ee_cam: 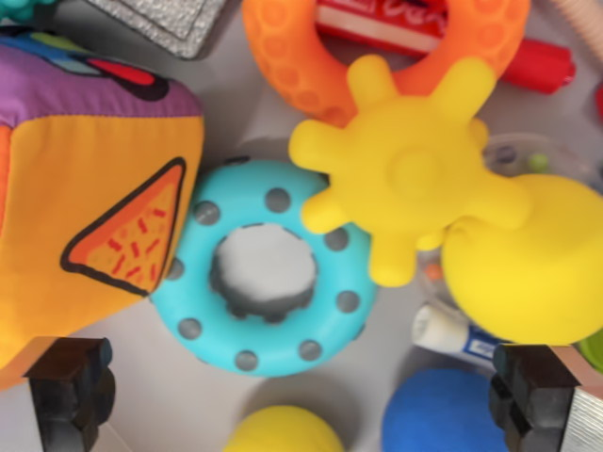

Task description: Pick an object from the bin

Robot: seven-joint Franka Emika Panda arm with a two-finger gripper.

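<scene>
Wrist view looks straight down into a crowded bin with a pale grey floor [236,113], bare only in small patches between toys. Nothing of the room beyond shows.

Gripper [306,395]: two black fingertips at the bottom corners, one at the wrist view's left [68,391], one at the right [532,395], spread wide with nothing between them, so released, holding nothing.

Centre: turquoise ring [268,273] with grey dots, lying flat, bin floor visible through its hole. Sits above the gap between the fingertips, not touching either.

Yellow knobbed toy [415,174] overlaps the ring's upper right edge. It joins a rounded yellow bulb [532,268] at the right. Behind it, orange ring [311,66] with raised circles, partly covered by the yellow knobs. Red and white item [528,56] passes behind the orange ring at the top, text unreadable.

Left side: big soft fabric cube [85,198], orange, purple and yellow panels, with a stitched triangle patch, pressed against the turquoise ring's left edge.

Top left: grey glittery flat piece [174,19], cropped.

Bottom: yellow ball [283,433] just below the turquoise ring, blue ball [438,414] near the right fingertip. Small white and blue tube [452,334] lies between the blue ball and the yellow bulb. Clear piece with coloured beads [528,160] peeks out at right, mostly hidden.
</scene>
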